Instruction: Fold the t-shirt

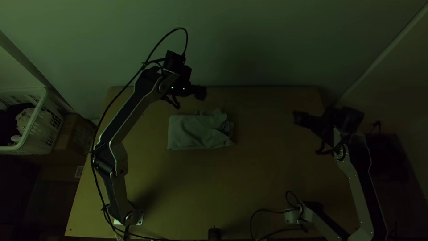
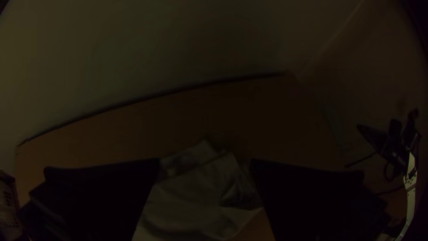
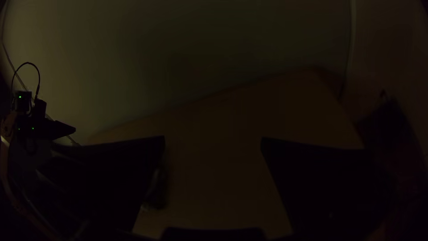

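The grey-green t-shirt (image 1: 194,131) lies as a compact folded rectangle near the table's far middle, its right end and part of its far edge bunched and uneven. My left gripper (image 1: 189,98) is above the far edge of the table, just beyond the shirt, with its fingers apart and empty. In the left wrist view the cloth (image 2: 191,205) appears between the spread fingers of the left gripper (image 2: 205,161). Well to the shirt's right, near the table's right edge, my right gripper (image 1: 309,135) stands open. The right wrist view shows the right gripper (image 3: 213,139) holding nothing.
A white basket (image 1: 41,122) with cloth inside stands left of the table (image 1: 178,196). A wall rises behind the far edge. Black cables (image 1: 267,210) lie near the front edge, beside a small black object (image 1: 214,233). Bare wood surrounds the shirt.
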Controlling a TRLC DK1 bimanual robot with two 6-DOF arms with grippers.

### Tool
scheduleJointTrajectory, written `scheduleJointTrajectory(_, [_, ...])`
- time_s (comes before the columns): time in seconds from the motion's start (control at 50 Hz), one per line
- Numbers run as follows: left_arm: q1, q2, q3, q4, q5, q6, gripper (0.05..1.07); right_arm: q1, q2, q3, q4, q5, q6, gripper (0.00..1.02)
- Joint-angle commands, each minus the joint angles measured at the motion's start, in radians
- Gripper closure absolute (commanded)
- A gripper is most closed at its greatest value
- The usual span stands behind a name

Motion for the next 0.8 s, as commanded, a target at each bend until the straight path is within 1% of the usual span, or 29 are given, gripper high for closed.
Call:
scheduleJointTrajectory(0.0, [0.061,-0.107,-0.039,0.006,0.0,0.024,0.1,0.015,0.018,0.076,0.03,0.022,-0.02,0.04])
scheduleJointTrajectory(0.1, [0.129,-0.189,-0.077,0.029,0.0,0.043,0.1,0.021,0.025,0.131,0.049,0.05,-0.056,0.04])
scheduleJointTrajectory(0.26, [0.236,-0.31,-0.146,0.064,0.0,0.07,0.1,0.056,0.027,0.224,0.078,0.145,-0.146,0.04])
scheduleJointTrajectory(0.34, [0.291,-0.379,-0.197,0.093,0.002,0.078,0.1,0.067,0.027,0.274,0.079,0.165,-0.171,0.04])
scheduleJointTrajectory(0.42, [0.341,-0.451,-0.259,0.127,0.002,0.09,0.1,0.072,0.021,0.309,0.089,0.18,-0.201,0.04])
scheduleJointTrajectory(0.52, [0.393,-0.574,-0.385,0.221,0.002,0.092,0.1,0.081,-0.004,0.32,0.119,0.202,-0.244,0.04])
scheduleJointTrajectory(0.68, [0.465,-0.787,-0.614,0.383,0.003,0.086,0.1,0.082,-0.062,0.307,0.13,0.209,-0.269,0.04])
scheduleJointTrajectory(0.78, [0.495,-0.903,-0.729,0.431,0.002,0.086,0.1,0.084,-0.124,0.264,0.136,0.216,-0.284,0.04])
